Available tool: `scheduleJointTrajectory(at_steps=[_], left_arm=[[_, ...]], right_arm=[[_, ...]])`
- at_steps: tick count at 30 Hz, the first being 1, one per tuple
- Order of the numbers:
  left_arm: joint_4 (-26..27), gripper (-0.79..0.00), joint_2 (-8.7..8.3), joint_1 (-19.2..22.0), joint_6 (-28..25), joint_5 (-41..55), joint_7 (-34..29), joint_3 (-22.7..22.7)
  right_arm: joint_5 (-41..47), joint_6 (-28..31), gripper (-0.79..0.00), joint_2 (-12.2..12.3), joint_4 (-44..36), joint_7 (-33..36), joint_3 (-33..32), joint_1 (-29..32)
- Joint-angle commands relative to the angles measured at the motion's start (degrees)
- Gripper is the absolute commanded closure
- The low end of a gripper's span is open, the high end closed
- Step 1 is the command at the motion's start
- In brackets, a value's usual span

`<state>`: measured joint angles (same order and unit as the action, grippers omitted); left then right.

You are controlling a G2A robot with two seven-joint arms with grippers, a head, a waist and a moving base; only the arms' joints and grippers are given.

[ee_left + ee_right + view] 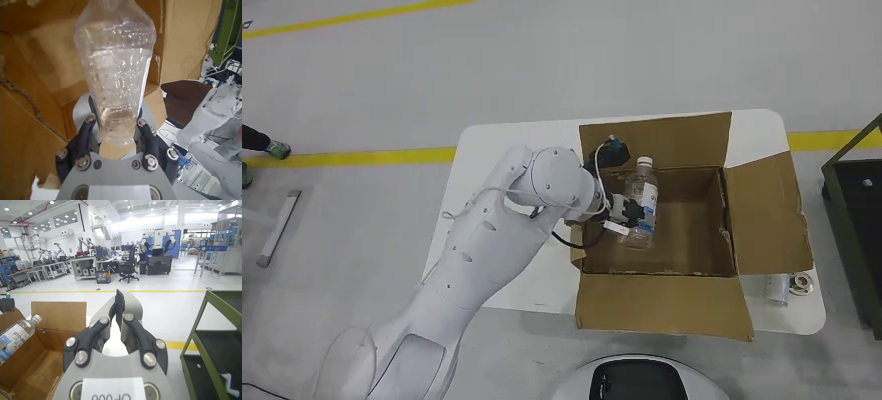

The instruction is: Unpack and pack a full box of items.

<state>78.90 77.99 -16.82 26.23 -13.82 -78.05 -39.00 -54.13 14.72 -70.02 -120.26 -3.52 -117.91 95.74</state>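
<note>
While the left gripper (628, 213) pinches a clear plastic water bottle (641, 200) low on its body, just above the base, the neck and white cap point away from the wrist toward the box's upright far flap. Left wrist view confirms it: the left gripper (116, 121) has both black fingers (88, 130) pressed on opposite sides of the bottle (115, 75), which is part-filled with clear liquid. The gripper sits just inside the cardboard box (657, 140) at the wall on the arm's own side, so the bottle is within the box outline near that wall, with brown box floor beyond and below it. The bottle is clear of the floor. Box walls and a torn flap edge (28, 132) close in around the gripper. The right gripper (118, 309) has its ribbed pads pressed together with nothing between them. To one side of it is the open box (58, 311), with the bottle (15, 336) tilted cap-up over the box wall; on its other side stands a green metal cart (217, 332). On the white table (512, 160), past the box flap farthest from the left gripper, a small silver cylinder (778, 289) lies on its side with a small round metal piece (802, 284) just beside it. Both are well apart from the bottle.
</note>
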Motion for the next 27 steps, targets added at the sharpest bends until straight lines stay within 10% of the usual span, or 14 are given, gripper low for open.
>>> scheduleJointTrajectory(at_steps=[1,17,27], left_arm=[[-0.2,0.000,0.02,0.2,0.0,0.0,0.0,0.4],[1.6,0.000,0.09,-0.9,0.7,-1.2,1.4,1.3],[-1.6,0.000,2.42,2.0,7.1,0.5,7.1,11.8]], right_arm=[[0.1,0.1,0.000,0.0,0.0,-0.1,0.0,0.2],[0.3,1.2,0.000,-0.1,-0.4,-0.2,0.9,0.4],[0.4,1.6,0.000,-0.2,-0.2,-0.2,1.3,0.3]])
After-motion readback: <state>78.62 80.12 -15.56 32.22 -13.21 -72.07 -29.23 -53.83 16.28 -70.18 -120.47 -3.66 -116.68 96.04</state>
